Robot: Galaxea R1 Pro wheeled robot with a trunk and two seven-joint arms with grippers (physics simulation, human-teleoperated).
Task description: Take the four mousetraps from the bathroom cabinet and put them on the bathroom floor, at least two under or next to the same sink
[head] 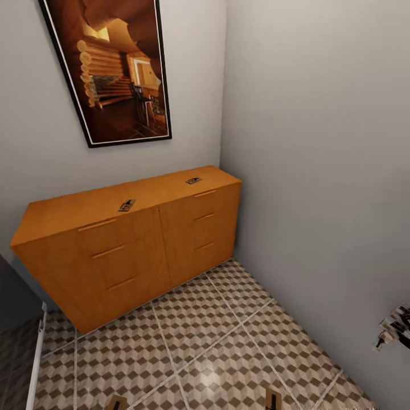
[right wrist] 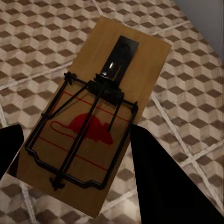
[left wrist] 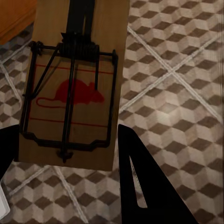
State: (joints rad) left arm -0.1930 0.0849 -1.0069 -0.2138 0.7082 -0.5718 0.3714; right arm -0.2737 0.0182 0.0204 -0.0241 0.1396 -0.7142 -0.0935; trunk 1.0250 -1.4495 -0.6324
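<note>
The orange-brown cabinet stands against the wall with its drawers closed. Two mousetraps lie on its top, one near the middle and one toward the right end. In the left wrist view my left gripper is shut on a third mousetrap, holding it above the cube-patterned bathroom floor. The right wrist view has my right gripper shut on a fourth mousetrap, also above the tiles. The tips of both held traps show at the head view's lower edge. The sink is out of view.
A framed picture hangs above the cabinet. A grey wall closes the corner on the right. A white and black object shows at the right edge. A white threshold strip runs along the left.
</note>
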